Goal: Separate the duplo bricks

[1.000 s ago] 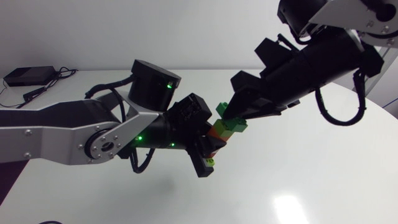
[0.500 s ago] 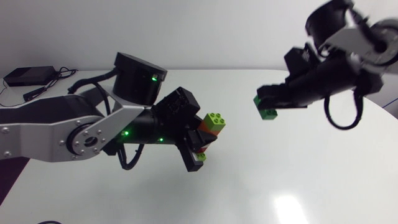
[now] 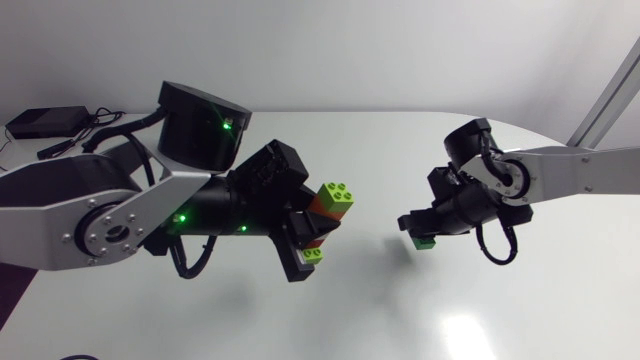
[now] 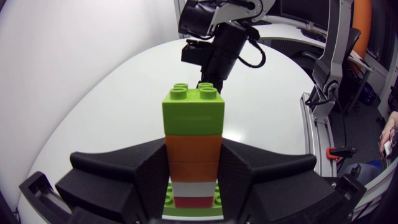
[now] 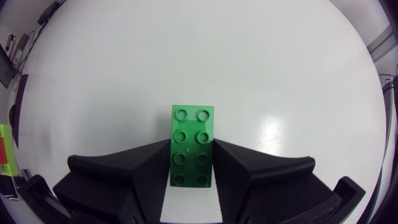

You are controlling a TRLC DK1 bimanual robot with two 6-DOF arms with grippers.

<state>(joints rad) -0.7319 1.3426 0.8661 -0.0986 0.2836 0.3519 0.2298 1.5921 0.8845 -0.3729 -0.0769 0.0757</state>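
Above the worktop [image 3: 400,300] the left tool [image 4: 193,168] clamps the seemingly light, stiff brick stack [image 4: 193,115] at its orange middle, while the right tool [image 5: 191,165] pinches a green brick [image 5: 193,140] by smooth, probably slippery sides.

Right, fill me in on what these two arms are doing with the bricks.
The left gripper is shut on a stack of bricks, held up off the table. The stack has lime green on top, orange beneath, and white and red lower down, all joined. The right gripper is shut on a single dark green brick, well apart from the stack. So one brick is separate, and the rest of the stack is not yet taken apart.
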